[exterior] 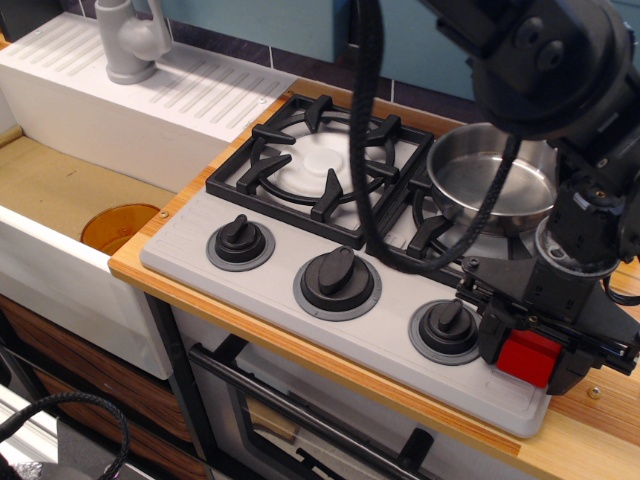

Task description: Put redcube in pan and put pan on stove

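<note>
Black gripper (pixel 530 352) fingers sit low over the front right corner of the stove (pixel 300 315), pinching the redcube (pixel 529 357) from both sides, one finger pressed to its left face and the other to its right. By size, the white sink (pixel 60 250) comes first, filling the left side with its grey faucet (pixel 128 40) at the back and an orange drain disc (pixel 120 227) in the basin. Next is the grey cooktop on the wooden counter (pixel 590 440), with two black grates and three black knobs along its front. On the right burner rests the pan (pixel 492 185), shiny and with nothing visible inside (its handle is hidden behind the arm). The cube sits just right of the rightmost knob (pixel 445 328), on or barely above the grey surface; which, I cannot tell.
</note>
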Action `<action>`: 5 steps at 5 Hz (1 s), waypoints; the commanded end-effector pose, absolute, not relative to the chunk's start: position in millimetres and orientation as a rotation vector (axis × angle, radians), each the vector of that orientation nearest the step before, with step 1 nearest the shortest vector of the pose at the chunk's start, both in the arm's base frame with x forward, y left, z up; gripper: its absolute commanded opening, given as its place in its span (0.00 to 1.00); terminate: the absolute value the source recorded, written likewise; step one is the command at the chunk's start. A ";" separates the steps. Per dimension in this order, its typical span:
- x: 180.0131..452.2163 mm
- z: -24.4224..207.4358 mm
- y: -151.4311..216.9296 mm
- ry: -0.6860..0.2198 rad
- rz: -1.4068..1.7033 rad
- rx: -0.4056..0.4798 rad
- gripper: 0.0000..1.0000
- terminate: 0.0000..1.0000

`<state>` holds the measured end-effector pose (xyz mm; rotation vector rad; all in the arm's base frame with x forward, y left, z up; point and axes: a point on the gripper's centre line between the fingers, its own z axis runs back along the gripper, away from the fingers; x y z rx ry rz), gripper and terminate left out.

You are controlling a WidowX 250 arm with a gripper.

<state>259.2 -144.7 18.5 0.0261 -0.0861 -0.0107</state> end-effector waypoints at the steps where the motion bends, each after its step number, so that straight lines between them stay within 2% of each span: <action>1: 265.6 60.0 -142.1 -0.082 -0.001 0.052 0.00 0.00; 2: 269.9 92.4 -135.0 -0.046 -0.029 0.058 0.00 0.00; 4: 296.4 132.7 -127.1 -0.010 -0.061 0.088 0.00 0.00; 5: 323.4 132.7 -122.1 -0.020 -0.095 0.074 0.00 0.00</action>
